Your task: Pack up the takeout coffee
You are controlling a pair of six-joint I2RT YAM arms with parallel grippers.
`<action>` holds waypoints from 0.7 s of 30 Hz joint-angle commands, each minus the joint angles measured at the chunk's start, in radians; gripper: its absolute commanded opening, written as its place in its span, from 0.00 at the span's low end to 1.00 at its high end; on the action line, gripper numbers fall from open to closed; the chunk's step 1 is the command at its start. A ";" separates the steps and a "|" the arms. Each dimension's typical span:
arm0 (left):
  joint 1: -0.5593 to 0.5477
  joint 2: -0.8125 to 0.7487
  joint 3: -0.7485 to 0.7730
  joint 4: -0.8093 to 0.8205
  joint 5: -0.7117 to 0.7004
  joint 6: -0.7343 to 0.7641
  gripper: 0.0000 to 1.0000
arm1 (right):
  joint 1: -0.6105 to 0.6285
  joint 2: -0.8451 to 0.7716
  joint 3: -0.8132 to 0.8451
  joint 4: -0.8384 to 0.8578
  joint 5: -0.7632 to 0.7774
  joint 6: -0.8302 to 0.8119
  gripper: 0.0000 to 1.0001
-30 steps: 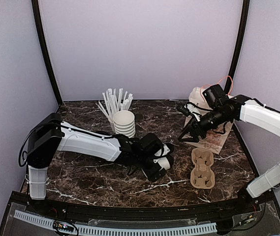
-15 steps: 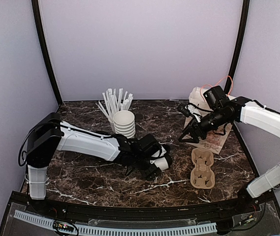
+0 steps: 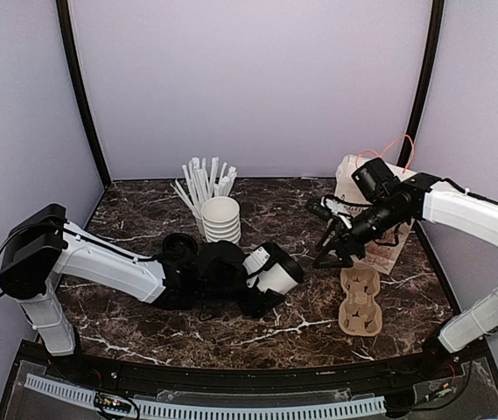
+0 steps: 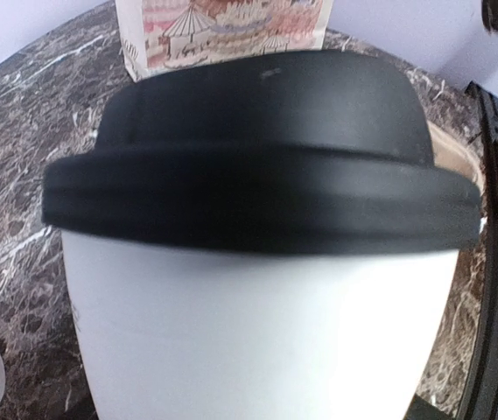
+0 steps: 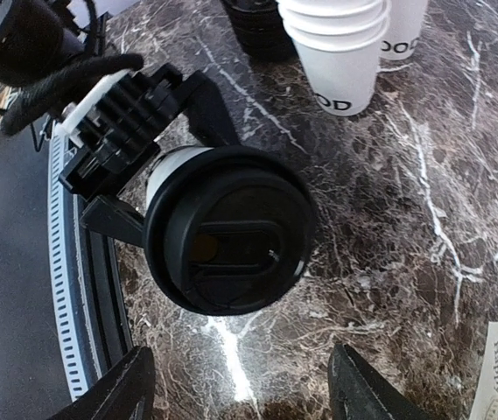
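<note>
The left gripper (image 5: pixel 157 166) pinches the takeout coffee (image 3: pixel 266 271) sideways.
Only the right wrist view shows its lid (image 5: pixel 231 232) face-on; right gripper (image 5: pixel 244 389) spread, beside it.

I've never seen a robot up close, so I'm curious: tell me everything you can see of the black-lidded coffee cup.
The takeout coffee cup is small, white and paper-looking, capped with a black plastic-looking lid that has a stepped rim and an oval recess on top. It is tipped sideways, lid toward the right arm, over the middle of the table. The left arm's jaws clasp its white body.
</note>
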 commanded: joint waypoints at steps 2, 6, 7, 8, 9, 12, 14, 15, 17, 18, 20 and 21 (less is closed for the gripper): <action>0.002 0.000 -0.016 0.232 0.042 -0.044 0.77 | 0.065 0.032 0.064 -0.032 0.017 -0.044 0.69; 0.002 0.014 -0.016 0.271 0.053 -0.063 0.77 | 0.091 0.056 0.078 -0.019 0.035 -0.036 0.69; 0.002 0.017 -0.017 0.281 0.054 -0.067 0.77 | 0.097 0.064 0.084 -0.019 0.036 -0.034 0.68; 0.002 0.019 -0.017 0.285 0.055 -0.069 0.77 | 0.103 0.072 0.091 -0.015 0.037 -0.032 0.68; 0.002 0.024 -0.015 0.290 0.055 -0.074 0.77 | 0.107 0.078 0.096 -0.010 0.038 -0.026 0.67; 0.002 0.033 -0.014 0.303 0.055 -0.086 0.77 | 0.119 0.088 0.112 0.006 0.053 -0.014 0.65; 0.002 0.040 -0.012 0.313 0.055 -0.096 0.77 | 0.133 0.090 0.119 0.010 0.080 -0.016 0.63; 0.002 0.048 -0.008 0.315 0.055 -0.103 0.77 | 0.141 0.090 0.122 0.011 0.096 -0.019 0.61; 0.002 0.061 0.000 0.317 0.055 -0.109 0.77 | 0.156 0.089 0.122 0.008 0.120 -0.029 0.58; 0.002 0.070 0.003 0.318 0.055 -0.114 0.77 | 0.164 0.087 0.121 0.007 0.128 -0.034 0.56; 0.002 0.084 0.009 0.323 0.052 -0.116 0.77 | 0.174 0.084 0.116 0.005 0.139 -0.039 0.52; 0.002 0.089 0.010 0.327 0.046 -0.117 0.77 | 0.178 0.083 0.114 0.006 0.143 -0.040 0.50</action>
